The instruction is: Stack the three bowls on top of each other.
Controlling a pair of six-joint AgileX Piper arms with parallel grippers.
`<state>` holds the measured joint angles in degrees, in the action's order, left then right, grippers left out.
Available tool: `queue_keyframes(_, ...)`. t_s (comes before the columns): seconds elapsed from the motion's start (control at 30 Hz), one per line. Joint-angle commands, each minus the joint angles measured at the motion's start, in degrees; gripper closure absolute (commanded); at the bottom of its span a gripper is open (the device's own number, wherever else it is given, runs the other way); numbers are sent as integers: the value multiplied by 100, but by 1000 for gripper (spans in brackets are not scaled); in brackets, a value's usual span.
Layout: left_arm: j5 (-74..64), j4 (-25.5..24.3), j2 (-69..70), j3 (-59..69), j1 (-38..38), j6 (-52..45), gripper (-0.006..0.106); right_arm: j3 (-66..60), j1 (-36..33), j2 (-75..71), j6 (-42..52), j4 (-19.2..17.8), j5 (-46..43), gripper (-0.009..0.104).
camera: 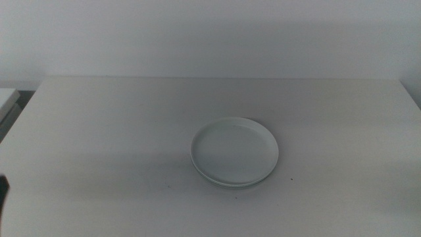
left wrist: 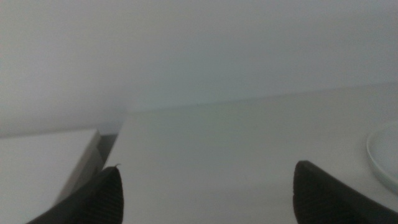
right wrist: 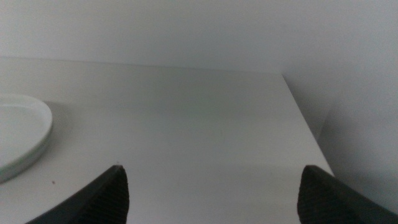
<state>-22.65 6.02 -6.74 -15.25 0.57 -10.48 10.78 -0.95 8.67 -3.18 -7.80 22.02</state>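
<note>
The bowls sit nested in one pile [camera: 234, 153] at the middle of the table. The top bowl is pale and empty. Thin rims of bowls under it show along the pile's front edge [camera: 231, 184]; their colours are too faint to tell apart. The pile's edge shows in the left wrist view [left wrist: 385, 155] and in the right wrist view [right wrist: 18, 134]. My left gripper [left wrist: 209, 169] is open and empty, back at the table's front left; a dark bit of it shows in the middle view [camera: 3, 192]. My right gripper [right wrist: 214, 169] is open and empty at the front right, outside the middle view.
The white table [camera: 118, 131] ends at a pale wall at the back. A second white surface [camera: 6, 99] stands off the table's far left corner, also in the left wrist view [left wrist: 43, 162]. The table's left edge drops to a dark gap.
</note>
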Motion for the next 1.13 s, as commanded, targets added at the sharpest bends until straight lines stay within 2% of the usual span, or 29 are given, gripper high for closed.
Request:
queue_keyframes(0.0,164,99,351,338,25,34,7,-411,136,-458,2,63,-239,3)
queue_keyframes(0.07,414,114,599,608,25,34,7,-627,146,-725,2,63,-239,3)
queue_keyframes(0.27,1288,241,674,1347,25,34,7,-1078,146,-867,2,433,-510,3)
queue_keyframes(0.37,1641,241,674,1525,25,34,7,-1078,146,-867,2,476,-520,3)
queue_keyframes(0.43,1441,241,674,1525,25,34,7,-1078,146,-867,2,618,-574,3)
queue_keyframes(0.67,1462,241,674,1525,25,34,7,-1078,146,-867,2,706,-574,3)
queue_keyframes(0.83,1475,-242,674,1525,25,34,7,-1078,146,-867,2,706,-574,3)
queue_keyframes(1.1,1475,-331,674,1525,25,24,7,-1078,146,-867,2,709,-574,3)
